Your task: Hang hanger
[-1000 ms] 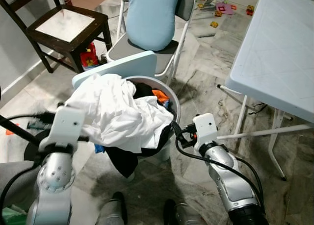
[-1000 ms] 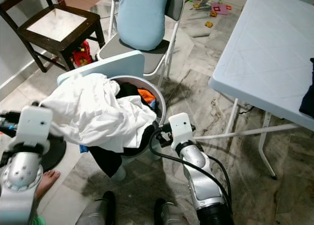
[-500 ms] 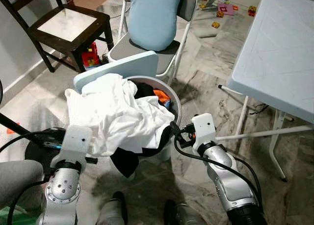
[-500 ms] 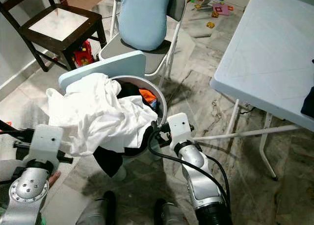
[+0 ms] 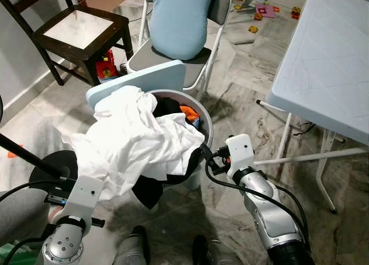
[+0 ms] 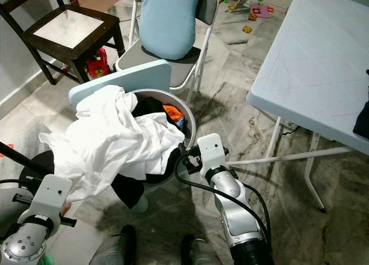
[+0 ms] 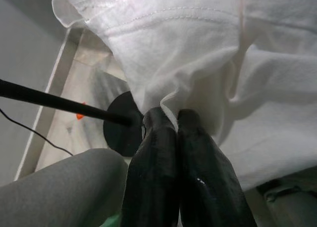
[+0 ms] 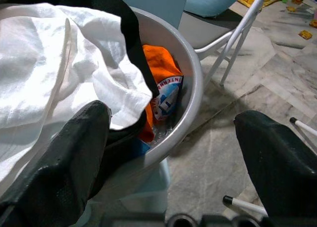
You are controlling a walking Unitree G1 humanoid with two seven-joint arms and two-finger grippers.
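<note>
Marble floor [image 5: 242,86] underfoot, the left gripper [image 7: 171,119], jaws pinched on a white shirt [image 5: 135,144], draws it toward 7 o'clock from the basket [image 5: 203,123], while the right gripper [image 8: 171,153] waits open-jawed at its 3 o'clock rim.

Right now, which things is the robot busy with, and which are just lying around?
Busy with:
- white shirt, pinched in the left pincer
- grey laundry bin
- right pincer, open beside the bin

Just lying around:
- folding chair with a blue cushion
- dark wooden chair
- white table
- toys on the floor
</note>
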